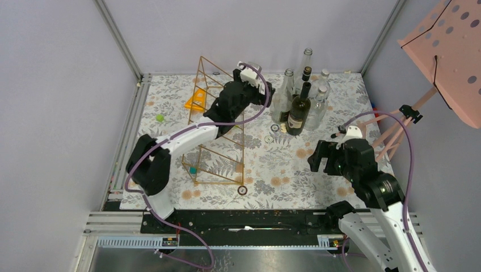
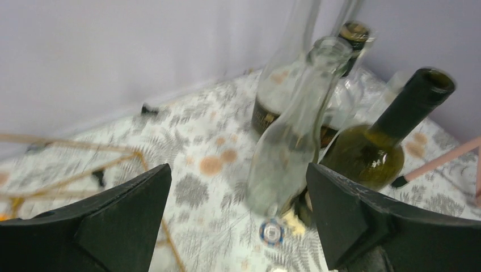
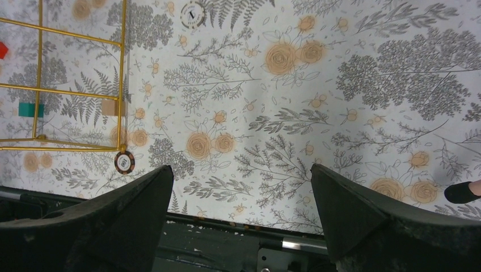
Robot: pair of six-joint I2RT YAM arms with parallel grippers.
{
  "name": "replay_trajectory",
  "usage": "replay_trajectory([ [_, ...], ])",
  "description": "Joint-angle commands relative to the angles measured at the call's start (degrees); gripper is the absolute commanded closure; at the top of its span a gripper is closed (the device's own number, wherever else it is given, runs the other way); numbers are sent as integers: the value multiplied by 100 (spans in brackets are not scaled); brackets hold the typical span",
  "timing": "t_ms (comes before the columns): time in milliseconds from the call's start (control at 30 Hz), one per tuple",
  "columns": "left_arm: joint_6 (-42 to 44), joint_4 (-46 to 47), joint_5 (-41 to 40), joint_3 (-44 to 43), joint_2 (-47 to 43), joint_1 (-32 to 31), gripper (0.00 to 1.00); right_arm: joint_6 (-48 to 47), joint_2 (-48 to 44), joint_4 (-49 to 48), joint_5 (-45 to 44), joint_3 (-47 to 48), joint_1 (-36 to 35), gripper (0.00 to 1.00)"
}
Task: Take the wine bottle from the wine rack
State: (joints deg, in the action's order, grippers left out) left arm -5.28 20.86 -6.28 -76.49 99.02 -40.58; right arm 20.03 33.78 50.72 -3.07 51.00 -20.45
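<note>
The gold wire wine rack (image 1: pixel 218 133) stands slanted at the left-centre of the table; no bottle shows on it. Several bottles stand together at the back. Among them are a dark green wine bottle (image 1: pixel 299 110) and a clear glass bottle (image 1: pixel 282 99). My left gripper (image 1: pixel 269 93) reaches over the rack's top and is open just left of the clear bottle. In the left wrist view the gripper (image 2: pixel 238 168) is open and empty. The clear bottle (image 2: pixel 289 141) stands just ahead of it and the dark bottle (image 2: pixel 391 136) behind to the right. My right gripper (image 1: pixel 323 161) (image 3: pixel 241 168) is open and empty above the table's near right.
An orange triangle (image 1: pixel 195 101) and a green ball (image 1: pixel 160 118) lie left of the rack. Poker chips lie by the rack's foot (image 1: pixel 242 190) (image 3: pixel 124 162) and by the bottles (image 1: pixel 275 128) (image 2: pixel 272 231). A pink perforated stand (image 1: pixel 448 51) leans in from the right.
</note>
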Motion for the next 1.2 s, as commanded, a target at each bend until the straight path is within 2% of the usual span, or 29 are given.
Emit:
replay_trajectory([
  [0, -564, -2533, -883, -483, -592, -17, 1, 126, 848, 243, 449, 499, -8, 0],
  [133, -1066, -4798, -1281, -1272, -505, -17, 1, 122, 1674, 635, 395, 811, -9, 0],
  [233, -1258, -5474, -1476, -1233, -691, -20, 1, 123, 2109, 855, 88, 1082, -11, 0],
  [433, -1838, -5838, -1998, -340, -1662, -19, 1, 58, 2196, 784, -776, 1223, -4, 0],
  [700, -2173, -6094, -2428, 414, -2933, -20, 1, 470, 1267, -359, -835, 690, -3, 0],
  [900, -2105, -6109, -2842, 679, -3623, -18, 1, 781, 487, -1097, -888, 350, -3, 0],
  [1167, -2117, -6095, -3151, 868, -4407, -18, 1, 686, 340, -1185, -1218, 432, -3, 0],
])
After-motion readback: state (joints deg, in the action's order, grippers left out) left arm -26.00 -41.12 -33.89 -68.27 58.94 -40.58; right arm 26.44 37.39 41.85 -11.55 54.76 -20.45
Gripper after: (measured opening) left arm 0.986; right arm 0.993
